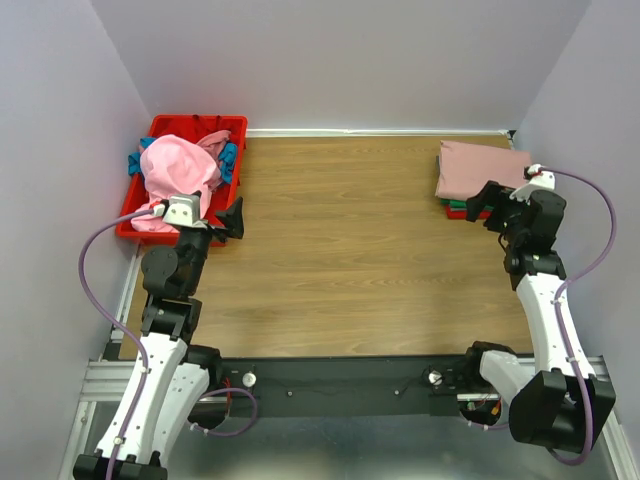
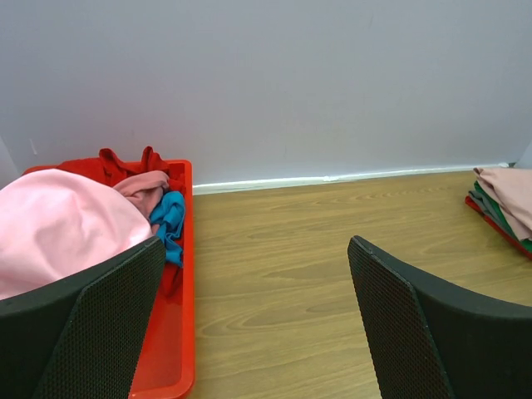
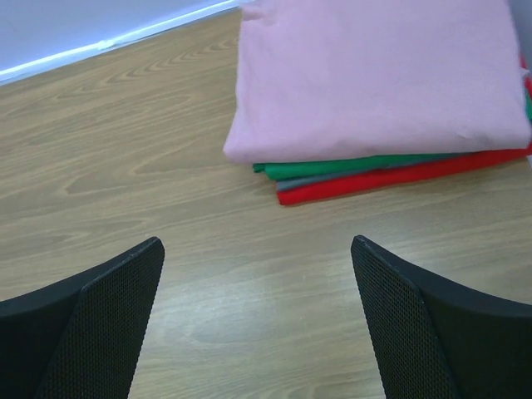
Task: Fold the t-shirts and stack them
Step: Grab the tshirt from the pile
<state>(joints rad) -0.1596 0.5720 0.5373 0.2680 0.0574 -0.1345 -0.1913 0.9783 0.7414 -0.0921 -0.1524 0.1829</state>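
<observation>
**Next shirt waits in the bin**

Left end effector point(image 2: 255, 243), spread and empty, hovers just beside the red bin point(image 2: 179, 332); it should pinch only the bright pink t-shirt point(image 2: 58, 233) on top, lifting clear of the other shirts point(image 2: 170, 216). Right end effector point(image 3: 257, 242), likewise spread, faces the folded stack point(image 3: 374, 83) on the tabletop point(image 3: 166, 150).

The overhead camera looks down from above the near edge. Both low wrist cameras face the far edge and share the far-right folded stack point(image 3: 374, 83).

No legible text on anything.
</observation>
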